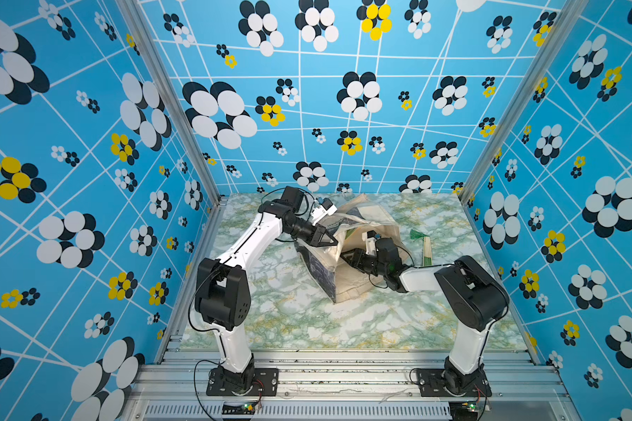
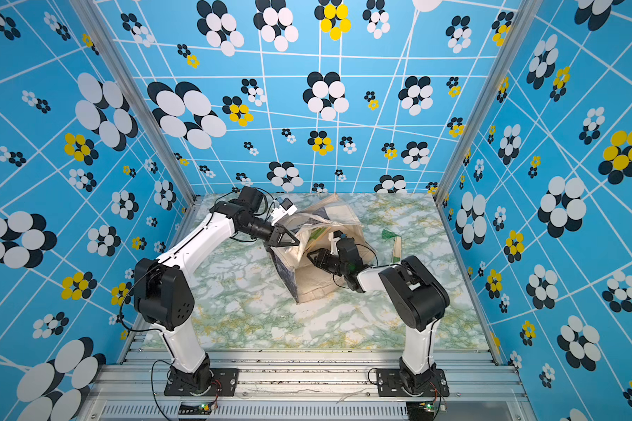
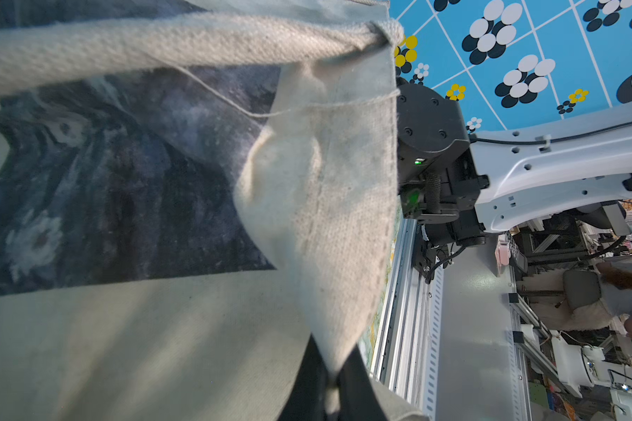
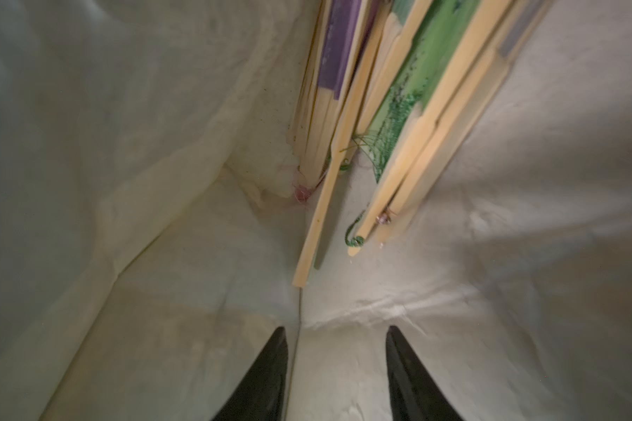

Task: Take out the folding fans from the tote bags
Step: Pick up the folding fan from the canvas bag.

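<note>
Canvas at the mouth of the tote bag (image 1: 362,288) is being pinched by the left gripper (image 1: 325,238), which is reaching in from the left side of the marble-patterned table (image 1: 289,317) in both top views. Its jaws are pressing together on the cream cloth and holding that edge up. In the left wrist view the dark fingers (image 3: 360,393) are clamping a fold of the fabric, with the bag's dark printed panel (image 3: 106,182) hanging beside it and a strap handle (image 3: 161,43) stretching across the cloth. The bag is sitting slumped in the middle of the table, its mouth gaping toward the right gripper (image 1: 347,257), which is reaching into it. In the right wrist view that gripper's jaws are standing spread with nothing between them, only the bag's cream inside beyond; whether the tips are touching the cloth I cannot tell. Deeper in the bag, apart from the tips, the folding fans (image 4: 391,73) are lying bunched: a purple-edged fan (image 4: 334,54), a green-edged fan (image 4: 416,91) just beside it, and one bamboo stick (image 4: 322,204) jutting nearest the gripper. Farther right, outside the bag, a fan with a green tassel (image 1: 427,251) is lying on the table near the right arm.
</note>
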`<state>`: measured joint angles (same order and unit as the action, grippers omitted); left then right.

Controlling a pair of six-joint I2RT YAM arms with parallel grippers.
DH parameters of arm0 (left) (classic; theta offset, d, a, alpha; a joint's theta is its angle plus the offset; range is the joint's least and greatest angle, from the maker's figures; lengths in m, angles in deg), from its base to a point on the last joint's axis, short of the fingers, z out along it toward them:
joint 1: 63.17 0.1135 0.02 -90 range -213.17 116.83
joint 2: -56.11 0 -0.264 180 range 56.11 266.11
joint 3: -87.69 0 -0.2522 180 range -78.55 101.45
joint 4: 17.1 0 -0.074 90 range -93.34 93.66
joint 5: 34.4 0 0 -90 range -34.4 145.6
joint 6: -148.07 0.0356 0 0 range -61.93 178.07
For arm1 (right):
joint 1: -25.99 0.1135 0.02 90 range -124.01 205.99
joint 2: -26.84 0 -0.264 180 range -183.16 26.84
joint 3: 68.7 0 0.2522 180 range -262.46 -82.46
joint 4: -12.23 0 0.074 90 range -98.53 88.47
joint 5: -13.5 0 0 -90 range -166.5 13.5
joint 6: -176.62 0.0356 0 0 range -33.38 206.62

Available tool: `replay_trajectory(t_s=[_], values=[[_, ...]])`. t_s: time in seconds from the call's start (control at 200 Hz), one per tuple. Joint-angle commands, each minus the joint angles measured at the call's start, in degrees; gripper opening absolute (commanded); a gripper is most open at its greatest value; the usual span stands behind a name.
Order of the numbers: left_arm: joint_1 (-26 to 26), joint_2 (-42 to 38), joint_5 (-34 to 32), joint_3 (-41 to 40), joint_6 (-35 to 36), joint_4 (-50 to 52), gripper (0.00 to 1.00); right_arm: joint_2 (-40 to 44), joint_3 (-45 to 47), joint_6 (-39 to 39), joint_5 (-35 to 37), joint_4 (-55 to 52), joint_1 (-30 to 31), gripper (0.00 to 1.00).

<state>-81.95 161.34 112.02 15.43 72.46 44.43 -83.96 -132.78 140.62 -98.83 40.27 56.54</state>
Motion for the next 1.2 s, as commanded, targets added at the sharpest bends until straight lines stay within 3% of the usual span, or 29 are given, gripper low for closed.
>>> replay_trajectory(t_s=[0.0, 0.795, 1.195], values=[[0.7, -2.0, -0.1, -1.2, -0.3, 0.0, 0.00, -3.4, -4.4, 5.9, 0.0, 8.8, 1.2, 0.44], [0.7, -2.6, -0.4, -1.1, -0.2, 0.6, 0.00, -10.0, -12.7, 5.4, 3.7, -10.7, 4.1, 0.42], [0.6, -3.3, 0.0, -2.1, -0.6, 0.2, 0.00, -15.7, -18.4, 8.1, 4.8, -11.6, 4.2, 0.42]])
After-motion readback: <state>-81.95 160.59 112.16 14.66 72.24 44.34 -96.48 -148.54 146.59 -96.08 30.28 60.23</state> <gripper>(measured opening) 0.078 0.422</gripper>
